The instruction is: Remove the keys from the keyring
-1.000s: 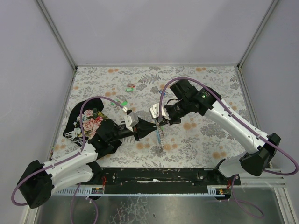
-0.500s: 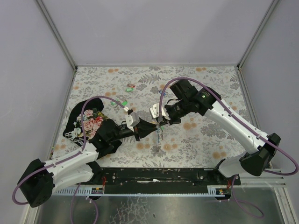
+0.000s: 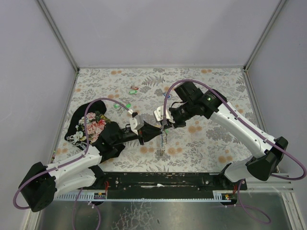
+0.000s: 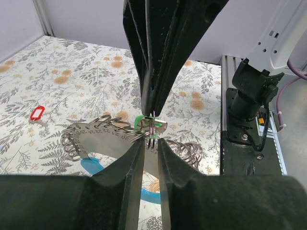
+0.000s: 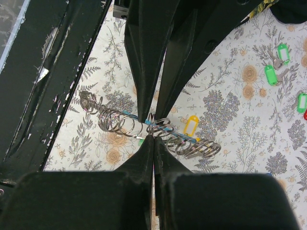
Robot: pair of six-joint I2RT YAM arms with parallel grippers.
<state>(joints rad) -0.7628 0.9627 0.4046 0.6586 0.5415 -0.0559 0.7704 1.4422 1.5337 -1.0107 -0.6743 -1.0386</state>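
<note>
2 tools are met tip-to-tip over bench [image 4: 57,72] centre. Keyring [image 4: 96,143] is gripped at its metal rings by both: L tool [image 4: 151,146] pinched on it, R tool [image 4: 153,111] clenched tight. Green keys [image 4: 139,120] seen just behind tips.

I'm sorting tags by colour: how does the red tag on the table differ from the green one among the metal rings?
The red tag lies flat on the table, well away from the strap; the green tag is tucked among the metal rings on that strap. The red tag shows whole, while the green tag is only partly in view. Both are small plastic tags.
</note>
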